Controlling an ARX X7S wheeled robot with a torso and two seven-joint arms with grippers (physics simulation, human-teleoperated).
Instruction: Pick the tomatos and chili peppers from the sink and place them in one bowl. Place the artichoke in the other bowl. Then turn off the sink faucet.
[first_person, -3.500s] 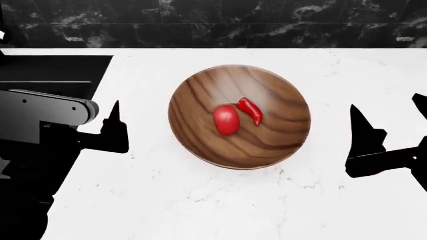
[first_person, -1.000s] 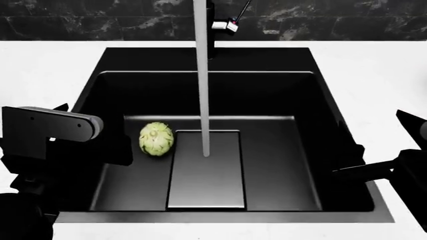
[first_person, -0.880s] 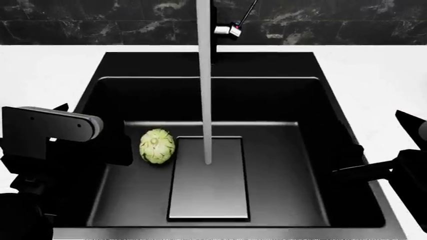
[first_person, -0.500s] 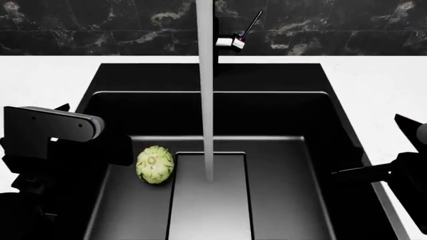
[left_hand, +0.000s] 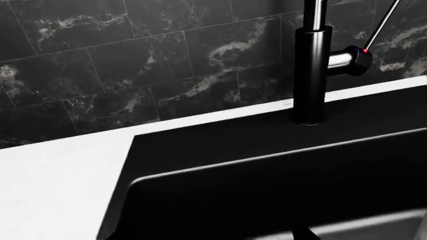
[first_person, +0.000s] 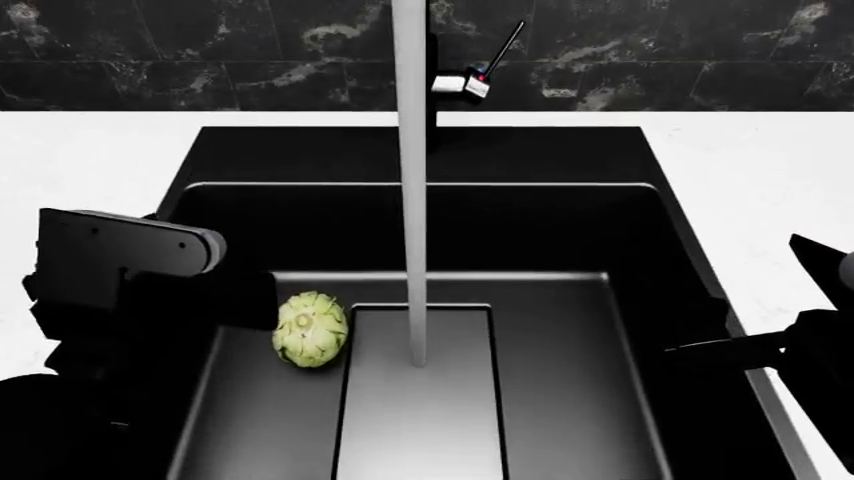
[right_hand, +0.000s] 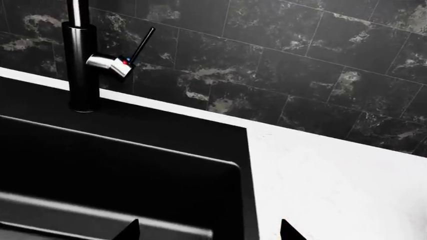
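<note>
artichoke left in the sink, faucet running; right hand spread, left hand's state unclear.

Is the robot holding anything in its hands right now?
No. The artichoke lies loose in the sink. The right gripper is open and empty; the left one's fingers are hard to make out.
</note>
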